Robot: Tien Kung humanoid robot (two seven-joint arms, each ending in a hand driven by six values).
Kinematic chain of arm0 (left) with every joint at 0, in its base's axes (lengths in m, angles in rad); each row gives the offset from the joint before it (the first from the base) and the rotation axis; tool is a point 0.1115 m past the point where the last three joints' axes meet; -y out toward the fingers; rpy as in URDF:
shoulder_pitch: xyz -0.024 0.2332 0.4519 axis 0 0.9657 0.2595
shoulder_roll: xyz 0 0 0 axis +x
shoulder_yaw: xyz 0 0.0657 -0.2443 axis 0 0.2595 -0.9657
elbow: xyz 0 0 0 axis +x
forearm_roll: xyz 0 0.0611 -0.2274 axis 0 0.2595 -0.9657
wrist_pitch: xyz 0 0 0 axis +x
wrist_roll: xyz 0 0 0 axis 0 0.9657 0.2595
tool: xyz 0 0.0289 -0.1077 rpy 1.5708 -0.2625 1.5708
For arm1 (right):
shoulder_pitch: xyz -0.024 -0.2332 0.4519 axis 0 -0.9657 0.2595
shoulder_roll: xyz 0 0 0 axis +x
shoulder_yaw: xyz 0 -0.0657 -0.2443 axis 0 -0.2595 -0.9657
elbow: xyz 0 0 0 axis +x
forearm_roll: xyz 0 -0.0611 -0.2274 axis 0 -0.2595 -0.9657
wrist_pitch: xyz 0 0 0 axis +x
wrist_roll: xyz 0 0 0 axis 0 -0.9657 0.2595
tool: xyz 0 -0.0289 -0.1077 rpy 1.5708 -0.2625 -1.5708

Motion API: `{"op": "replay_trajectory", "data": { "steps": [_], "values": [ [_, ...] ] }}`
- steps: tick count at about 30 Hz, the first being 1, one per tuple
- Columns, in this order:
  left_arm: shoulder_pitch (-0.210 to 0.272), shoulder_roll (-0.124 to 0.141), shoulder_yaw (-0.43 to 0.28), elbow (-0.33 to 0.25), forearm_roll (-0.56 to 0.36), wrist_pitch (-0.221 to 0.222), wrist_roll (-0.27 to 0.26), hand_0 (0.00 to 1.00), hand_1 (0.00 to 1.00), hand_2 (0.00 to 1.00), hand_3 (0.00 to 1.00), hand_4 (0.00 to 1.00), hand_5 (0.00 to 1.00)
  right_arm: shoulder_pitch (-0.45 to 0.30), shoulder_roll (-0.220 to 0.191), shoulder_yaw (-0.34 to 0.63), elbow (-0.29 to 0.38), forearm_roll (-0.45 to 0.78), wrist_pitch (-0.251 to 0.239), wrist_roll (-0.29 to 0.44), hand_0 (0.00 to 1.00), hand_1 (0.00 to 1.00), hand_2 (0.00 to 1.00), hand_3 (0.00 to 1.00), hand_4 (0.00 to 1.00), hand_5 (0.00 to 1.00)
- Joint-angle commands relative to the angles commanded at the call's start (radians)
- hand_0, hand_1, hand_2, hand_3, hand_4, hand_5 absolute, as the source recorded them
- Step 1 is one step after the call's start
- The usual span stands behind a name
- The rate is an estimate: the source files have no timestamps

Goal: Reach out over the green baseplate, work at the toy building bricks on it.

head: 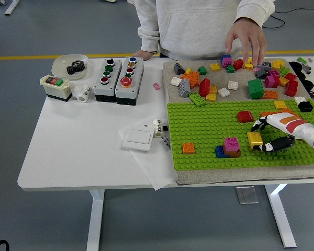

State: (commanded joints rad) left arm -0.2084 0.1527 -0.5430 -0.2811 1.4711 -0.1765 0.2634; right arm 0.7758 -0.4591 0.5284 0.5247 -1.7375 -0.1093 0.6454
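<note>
So the right hand (269, 137) is reaching in from the right edge over the green baseplate (209, 125), and its fingers are wrapped round a yellow brick (255, 139), fingertips on the far side and the dark thumb on the near side. Looks to me like the grasping or seating step: the brick sits low on the plate's right half, just right of the pink-and-blue stack (229, 147), but I honestly can't tell if it's pressed onto the studs or slightly lifted.

The brick's long axis runs roughly near-to-far, tipped a little toward the left, studs facing up. The next move probably needs the studs lined up square with the plate's grid before any push down, otherwise it'll sit crooked.

Left arm isn't visible at all. Meanwhile the person's hand (246, 37) at the far side of the worktop dips its fingers into the loose brick pile (235, 78) beyond the plate.
</note>
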Motion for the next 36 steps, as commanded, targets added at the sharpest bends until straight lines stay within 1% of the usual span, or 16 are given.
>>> {"op": "replay_trajectory", "data": {
  "steps": [4,5,10,11,16,17,26,32,36],
  "values": [
    [0.003,-0.001,0.001,0.0,0.0,0.001,-0.001,0.722,0.725,0.706,0.598,0.659,0.605,-0.002,-0.001,0.001,0.001,-0.004,-0.006,0.0,0.695,0.617,0.648,0.575,0.846,0.394],
    [0.004,-0.001,0.0,0.0,0.0,0.001,-0.002,0.721,0.725,0.706,0.598,0.66,0.605,-0.002,-0.002,0.002,0.002,-0.005,-0.008,0.0,0.711,0.648,0.699,0.683,0.888,0.383],
    [0.007,-0.002,-0.003,0.0,0.006,0.0,-0.001,0.721,0.725,0.706,0.598,0.66,0.605,-0.003,-0.003,0.005,0.005,-0.007,-0.018,0.0,0.711,0.648,0.699,0.683,0.888,0.383],
    [0.007,-0.002,-0.003,0.0,0.006,-0.001,-0.001,0.722,0.726,0.707,0.598,0.661,0.606,-0.004,-0.003,0.006,0.005,-0.007,-0.02,0.0,0.735,0.673,0.72,0.792,0.939,0.368],
    [0.008,-0.001,-0.002,-0.001,0.006,-0.003,-0.002,0.722,0.726,0.707,0.598,0.661,0.606,-0.005,-0.004,0.007,0.005,-0.006,-0.025,0.0,0.735,0.673,0.72,0.792,0.939,0.368],
    [0.008,-0.001,-0.002,-0.001,0.006,-0.004,-0.002,0.722,0.727,0.707,0.598,0.659,0.604,-0.006,-0.005,0.009,0.005,-0.007,-0.026,0.0,0.756,0.689,0.746,0.835,0.998,0.383],
    [0.011,-0.001,-0.005,0.0,0.011,-0.003,-0.002,0.722,0.725,0.707,0.597,0.661,0.608,-0.01,-0.009,0.027,0.017,-0.021,-0.02,0.0,0.758,0.695,0.748,0.841,0.998,0.386],
    [0.014,-0.001,-0.01,0.001,0.018,-0.003,-0.001,0.722,0.723,0.706,0.596,0.66,0.607,-0.019,-0.017,0.056,0.045,-0.034,-0.004,0.0,0.758,0.696,0.752,0.845,0.998,0.385],
    [0.016,-0.001,-0.009,0.002,0.016,-0.003,-0.003,0.722,0.725,0.708,0.597,0.659,0.606,-0.04,-0.039,0.109,0.091,-0.048,0.014,0.0,0.758,0.696,0.756,0.847,0.998,0.395]
  ]
}}
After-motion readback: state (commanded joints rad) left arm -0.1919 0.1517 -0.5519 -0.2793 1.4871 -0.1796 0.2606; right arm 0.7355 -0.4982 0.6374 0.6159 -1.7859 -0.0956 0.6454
